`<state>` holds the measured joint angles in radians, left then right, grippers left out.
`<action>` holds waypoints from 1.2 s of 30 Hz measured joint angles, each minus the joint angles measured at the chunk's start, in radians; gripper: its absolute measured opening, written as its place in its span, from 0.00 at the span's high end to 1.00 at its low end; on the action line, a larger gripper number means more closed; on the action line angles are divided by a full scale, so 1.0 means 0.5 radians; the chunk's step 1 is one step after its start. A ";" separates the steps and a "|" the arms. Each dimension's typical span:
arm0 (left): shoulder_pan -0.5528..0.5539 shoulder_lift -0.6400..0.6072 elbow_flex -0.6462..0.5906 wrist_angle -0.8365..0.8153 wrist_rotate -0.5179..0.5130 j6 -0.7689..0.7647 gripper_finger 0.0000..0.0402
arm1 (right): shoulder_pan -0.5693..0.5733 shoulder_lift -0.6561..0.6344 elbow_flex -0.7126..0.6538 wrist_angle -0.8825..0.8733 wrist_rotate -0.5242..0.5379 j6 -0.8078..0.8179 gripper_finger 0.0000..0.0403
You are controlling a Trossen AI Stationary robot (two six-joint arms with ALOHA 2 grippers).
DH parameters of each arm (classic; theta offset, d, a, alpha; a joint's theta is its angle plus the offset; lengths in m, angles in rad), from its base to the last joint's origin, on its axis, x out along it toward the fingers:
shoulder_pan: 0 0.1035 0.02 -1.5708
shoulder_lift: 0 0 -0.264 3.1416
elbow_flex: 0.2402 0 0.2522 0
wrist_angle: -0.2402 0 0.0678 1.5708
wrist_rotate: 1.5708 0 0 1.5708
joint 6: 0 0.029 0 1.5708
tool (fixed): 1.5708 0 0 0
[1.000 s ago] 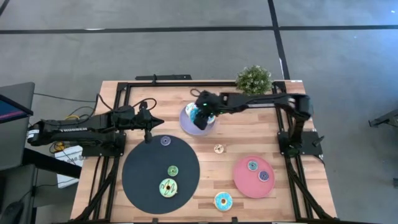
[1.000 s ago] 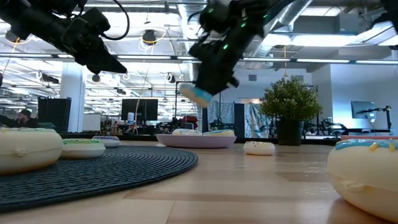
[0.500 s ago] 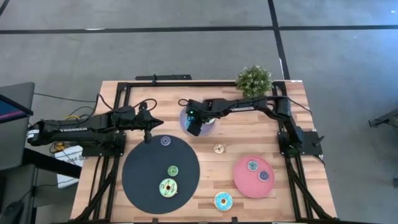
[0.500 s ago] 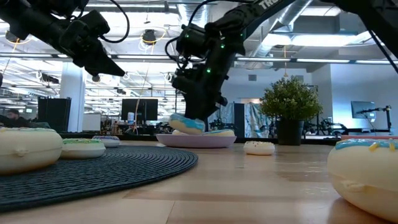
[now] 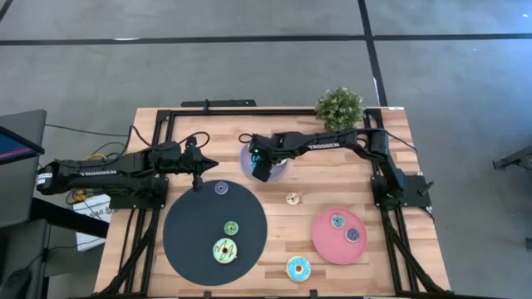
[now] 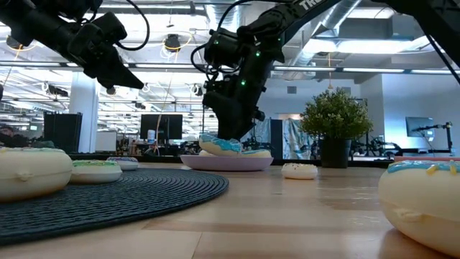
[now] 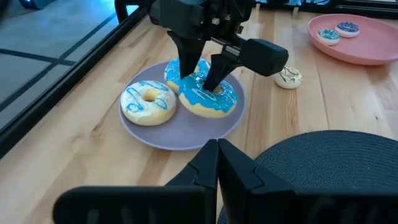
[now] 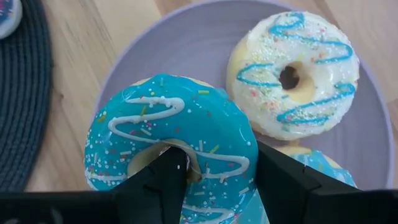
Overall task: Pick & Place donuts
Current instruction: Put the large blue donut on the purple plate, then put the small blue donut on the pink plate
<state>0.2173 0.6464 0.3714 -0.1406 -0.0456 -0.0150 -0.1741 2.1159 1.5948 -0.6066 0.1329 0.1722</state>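
Down from mid-air a second ago, the right gripper [image 7: 200, 57] has brought the blue donut [image 7: 208, 96] to the lavender plate [image 7: 158, 132], where it now sits low, leaning on a second blue donut [image 7: 175, 68] behind it and just beside the white donut [image 7: 147, 102] — half a second ago it was a shade higher. The fingers [image 8: 155, 180] pinch the ring's wall, one in the hole and one outside; they have not let go. The left gripper [image 5: 198, 173], pressed together, waits above the far edge of the black mat [image 5: 187, 241] and has not shifted.

Judging by the task, the step in hand is the release. To do it well the fingers should spread only a little, so the inner one does not drag the ring sideways off its neighbour, then rise straight up until clear of the hole before swinging away. Since the donut looks tilted on the one beneath, it may settle or slide toward the rim once freed — a slow opening would show that early.

Other donuts lie elsewhere: three on the mat, two on the pink plate [image 5: 328, 245], a cream donut [image 5: 292, 198] on bare wood, and a large blue one [image 5: 298, 268] near the front edge.
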 joint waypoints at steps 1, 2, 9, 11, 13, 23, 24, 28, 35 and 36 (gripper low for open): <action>0.000 0.000 0.000 0.000 0.000 -0.001 1.00 | 0.000 0.000 0.000 -0.011 0.000 0.000 0.59; 0.000 0.000 0.000 -0.001 0.000 -0.001 1.00 | -0.001 0.000 0.000 -0.027 0.001 0.001 0.59; 0.000 0.000 0.000 -0.003 0.002 -0.017 1.00 | 0.000 0.000 -0.001 -0.008 0.000 0.005 0.56; 0.000 0.000 0.000 -0.004 0.002 -0.017 1.00 | 0.000 0.000 -0.001 -0.006 0.000 0.005 0.54; 0.000 0.000 0.000 -0.004 0.002 -0.017 1.00 | 0.000 0.000 -0.001 -0.018 0.000 0.005 0.52; 0.000 0.000 0.000 -0.004 0.002 -0.017 1.00 | 0.004 0.000 -0.002 -0.029 -0.002 0.004 0.44; 0.000 0.000 0.000 -0.004 0.002 -0.017 1.00 | 0.004 0.000 -0.002 -0.029 -0.002 0.004 0.44; 0.000 0.000 0.000 -0.004 0.002 -0.017 1.00 | -0.009 -0.013 -0.002 -0.047 -0.019 0.004 0.44; 0.000 0.000 0.000 -0.005 0.002 -0.017 1.00 | -0.008 -0.021 -0.004 -0.140 -0.137 0.001 0.47; 0.000 0.000 0.000 -0.005 0.002 -0.017 1.00 | -0.008 -0.021 -0.004 -0.140 -0.154 -0.016 0.48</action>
<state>0.2173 0.6464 0.3714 -0.1429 -0.0445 -0.0235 -0.1783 2.1056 1.5929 -0.6767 0.0559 0.1643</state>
